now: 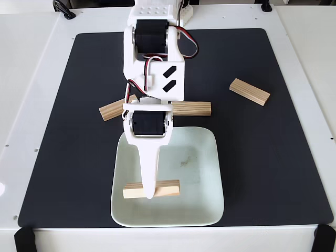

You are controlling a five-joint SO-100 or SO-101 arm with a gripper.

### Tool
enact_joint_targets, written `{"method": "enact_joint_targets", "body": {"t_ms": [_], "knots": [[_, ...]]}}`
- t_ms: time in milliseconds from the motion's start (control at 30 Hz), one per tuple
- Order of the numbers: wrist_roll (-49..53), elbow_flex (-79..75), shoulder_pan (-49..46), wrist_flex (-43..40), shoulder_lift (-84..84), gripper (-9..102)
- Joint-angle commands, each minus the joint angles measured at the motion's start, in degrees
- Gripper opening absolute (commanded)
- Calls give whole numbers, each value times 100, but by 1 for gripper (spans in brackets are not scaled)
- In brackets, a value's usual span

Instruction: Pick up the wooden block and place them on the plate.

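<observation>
Pale striped wooden block (151,189) is over the glossy mint-white square plate (202,157) at the white arm's jaws (150,195); whether they grip it cannot be told.

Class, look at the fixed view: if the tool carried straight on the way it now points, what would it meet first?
Most likely the plate under the wooden block: the tool already overlaps it, pointing downward. Height is unclear.

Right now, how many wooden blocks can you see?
4: one over the plate at, two on the mat beyond the plate and, one at right. The arm could hide more.
</observation>
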State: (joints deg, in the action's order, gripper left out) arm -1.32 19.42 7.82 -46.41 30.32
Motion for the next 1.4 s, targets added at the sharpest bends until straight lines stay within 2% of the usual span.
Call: {"method": "enact_joint_targets", "body": {"t_ms": [0, 633, 700, 867, 967, 1133, 1200, 1300, 1333, 1367], "knots": [[26, -334, 114, 114, 44, 0], [26, -308, 343, 123, -53, 1], [26, -290, 343, 123, -53, 8], [26, -255, 343, 123, -35, 34], [26, -237, 343, 114, 9, 42], [44, -237, 352, 35, 79, 37], [53, -202, 352, -105, 255, 27], [53, 334, 325, -404, 976, 3], [53, 668, 308, -475, 1345, -2], [53, 1063, 299, -545, 1793, 0]]}}
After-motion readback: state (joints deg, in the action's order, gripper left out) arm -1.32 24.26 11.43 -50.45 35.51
